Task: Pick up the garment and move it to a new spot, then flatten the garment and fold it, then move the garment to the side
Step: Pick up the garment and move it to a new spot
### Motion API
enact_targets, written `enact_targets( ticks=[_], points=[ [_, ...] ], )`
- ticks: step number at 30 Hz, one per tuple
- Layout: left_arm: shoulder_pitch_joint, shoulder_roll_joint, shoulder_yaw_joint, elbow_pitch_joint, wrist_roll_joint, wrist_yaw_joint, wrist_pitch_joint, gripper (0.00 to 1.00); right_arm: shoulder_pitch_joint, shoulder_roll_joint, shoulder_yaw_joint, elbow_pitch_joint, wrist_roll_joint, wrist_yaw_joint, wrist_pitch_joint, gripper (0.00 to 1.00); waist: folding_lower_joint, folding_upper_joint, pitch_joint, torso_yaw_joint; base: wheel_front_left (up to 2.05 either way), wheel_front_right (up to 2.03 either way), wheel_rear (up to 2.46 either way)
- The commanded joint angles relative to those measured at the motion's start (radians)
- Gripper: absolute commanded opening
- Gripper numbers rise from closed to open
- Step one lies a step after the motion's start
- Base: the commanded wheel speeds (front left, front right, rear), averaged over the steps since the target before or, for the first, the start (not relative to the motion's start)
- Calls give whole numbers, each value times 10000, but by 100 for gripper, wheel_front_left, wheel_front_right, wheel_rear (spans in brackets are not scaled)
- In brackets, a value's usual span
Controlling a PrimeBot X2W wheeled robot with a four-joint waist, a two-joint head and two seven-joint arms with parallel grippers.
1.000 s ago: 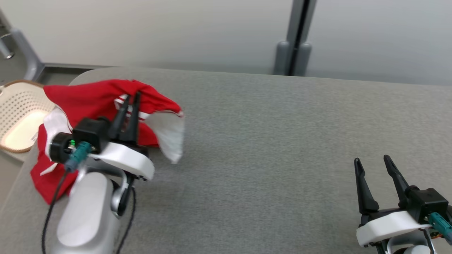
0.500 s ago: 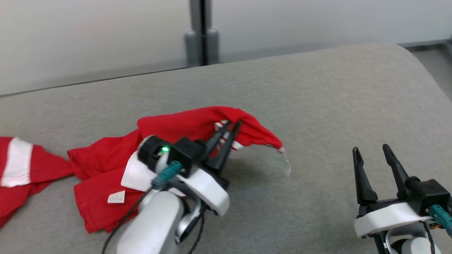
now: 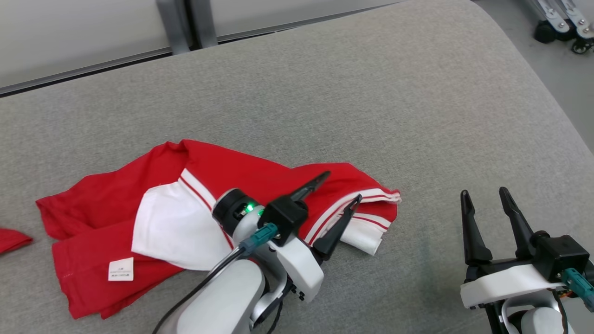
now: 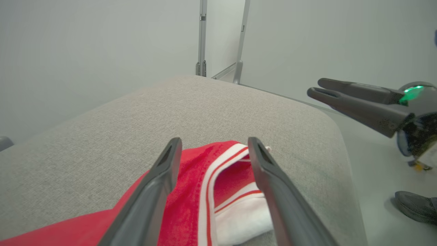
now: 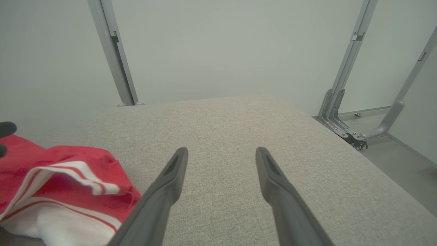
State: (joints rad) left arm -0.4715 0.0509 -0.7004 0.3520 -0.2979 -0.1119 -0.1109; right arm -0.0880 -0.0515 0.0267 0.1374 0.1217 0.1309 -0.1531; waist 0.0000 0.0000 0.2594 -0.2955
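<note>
- Status: the garment (image 3: 102, 204) is lying rumpled on the grey padded table (image 3: 371, 93), on my left half. It's red with white panels and striped trim, and there's a little white label (image 3: 120, 270) near the front.
- My left gripper (image 3: 342, 186) is over the garment's right end with its fingers spread wide and nothing pinched between them.
- On the left wrist cam that gripper (image 4: 215, 140) straddles the striped hem (image 4: 205, 191), with the cloth lying below the fingers. I honestly can't tell if the tips touch it.
- My right gripper (image 3: 483, 191) is low on my right over bare table, well apart from the garment. Its fingers are parted and empty.
- There's a scrap of red (image 3: 11, 239) at the far left edge of the head cam. It's not the same garment.
</note>
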Motion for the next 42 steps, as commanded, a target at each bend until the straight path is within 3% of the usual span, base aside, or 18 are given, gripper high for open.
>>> enact_targets(
  ticks=[1, 7, 13, 18, 21, 26, 42],
  points=[
    [-133, 112, 91, -45, 27, 91, -156, 100, -168, -5, 12, 7, 10, -3, -88, 100, 0, 0, -97, 183, 0, 0, 0],
    [290, 533, 914, -335, -271, 592, -1112, 100, -148, -4, 123, 153, -117, -3, -12, 100, 0, 0, -686, 999, 0, 0, 0],
    [1137, 1241, 2594, -782, -908, 1514, -1458, 100, 1, -34, 169, 37, -303, -3, 219, 100, 0, 0, -1255, 1853, 0, 0, 0],
    [1969, 1876, 3915, -929, -1350, 2000, -1525, 100, 126, -153, 137, -128, -275, -3, 398, 100, 0, 0, -1583, 2491, 0, 0, 0],
    [2493, 2247, 4519, -984, -1515, 2111, -1538, 100, 259, -170, 136, -256, -275, -3, 534, 100, 0, 0, -1715, 2776, 0, 0, 0],
    [3284, 2505, 5025, -1242, -1647, 1921, -1547, 100, 477, -190, 245, -349, -219, -3, 707, 100, 0, 0, -1951, 3035, 0, 0, 0],
    [4854, 2544, 4639, -1567, -1503, 2015, -1339, 100, 1370, -185, 293, -533, -108, -3, 1203, 100, 0, 0, -3023, 2939, 0, 0, 0]
  ],
)
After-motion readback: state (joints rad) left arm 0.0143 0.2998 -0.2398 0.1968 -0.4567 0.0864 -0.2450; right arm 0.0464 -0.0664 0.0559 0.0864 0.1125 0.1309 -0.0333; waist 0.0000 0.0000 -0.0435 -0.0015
